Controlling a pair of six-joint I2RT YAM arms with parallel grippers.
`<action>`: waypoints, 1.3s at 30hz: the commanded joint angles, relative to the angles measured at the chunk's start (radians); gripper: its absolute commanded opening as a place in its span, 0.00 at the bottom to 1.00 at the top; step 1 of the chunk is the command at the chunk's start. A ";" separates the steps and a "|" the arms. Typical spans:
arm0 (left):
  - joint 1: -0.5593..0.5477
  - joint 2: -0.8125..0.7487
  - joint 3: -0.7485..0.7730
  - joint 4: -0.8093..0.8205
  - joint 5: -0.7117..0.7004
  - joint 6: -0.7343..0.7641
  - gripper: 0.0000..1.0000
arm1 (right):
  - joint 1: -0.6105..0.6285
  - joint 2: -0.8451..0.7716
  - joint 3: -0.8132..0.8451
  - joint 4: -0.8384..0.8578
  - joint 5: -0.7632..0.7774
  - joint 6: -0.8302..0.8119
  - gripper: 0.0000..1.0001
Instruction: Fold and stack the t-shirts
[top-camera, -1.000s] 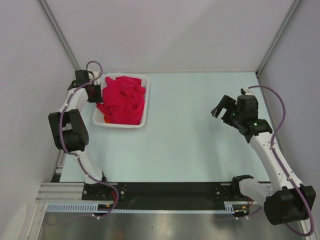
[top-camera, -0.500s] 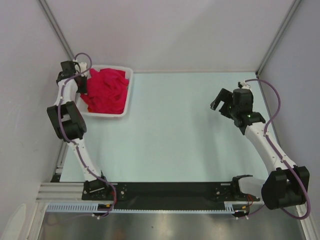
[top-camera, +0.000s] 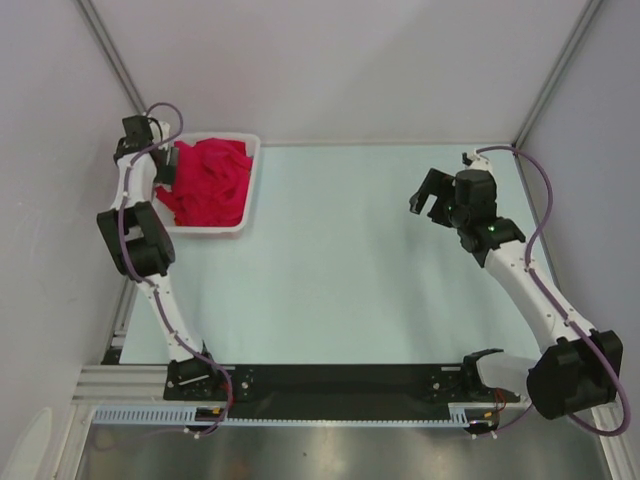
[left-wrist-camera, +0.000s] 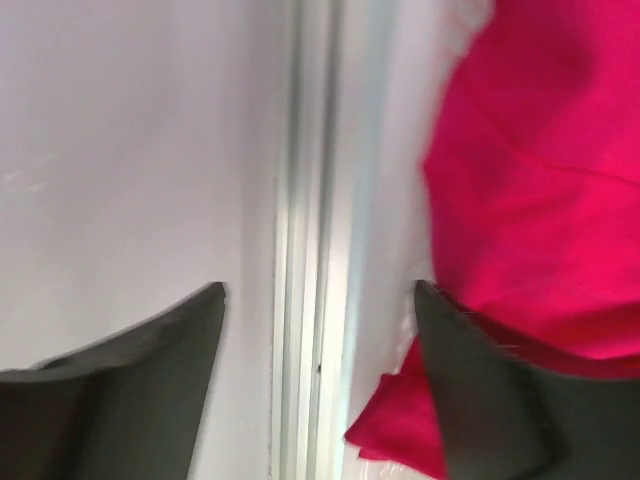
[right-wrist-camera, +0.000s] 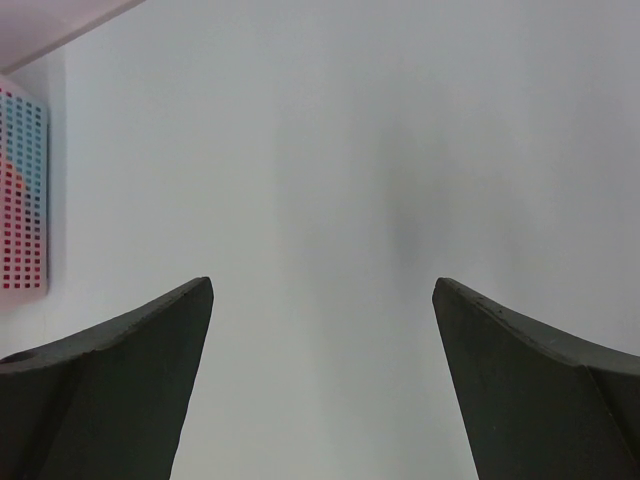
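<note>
Basket (top-camera: 249, 192) has slid left; t-shirts (top-camera: 208, 180) lie beside left claw (left-wrist-camera: 320, 288).

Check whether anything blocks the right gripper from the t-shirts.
Bare table lies between. Only the side wall of the white basket stands in the way: the red t-shirts are heaped inside it, far left.

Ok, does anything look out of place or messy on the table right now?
Only the basket: it sits skewed in the far left corner, and the red t-shirts are heaped in it crumpled, with a bit of cloth lapping its left rim by the open left gripper. Nothing looks spilled.
</note>
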 joint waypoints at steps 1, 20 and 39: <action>-0.006 -0.144 0.086 0.005 -0.113 -0.131 0.87 | 0.052 -0.070 0.071 -0.026 0.053 -0.043 1.00; -0.177 -0.775 -0.528 0.226 0.299 -0.712 1.00 | 0.097 -0.170 0.004 0.154 -0.040 0.039 1.00; -0.449 -0.283 -0.210 0.039 0.075 -0.514 0.66 | 0.098 -0.142 -0.061 0.224 -0.025 0.000 1.00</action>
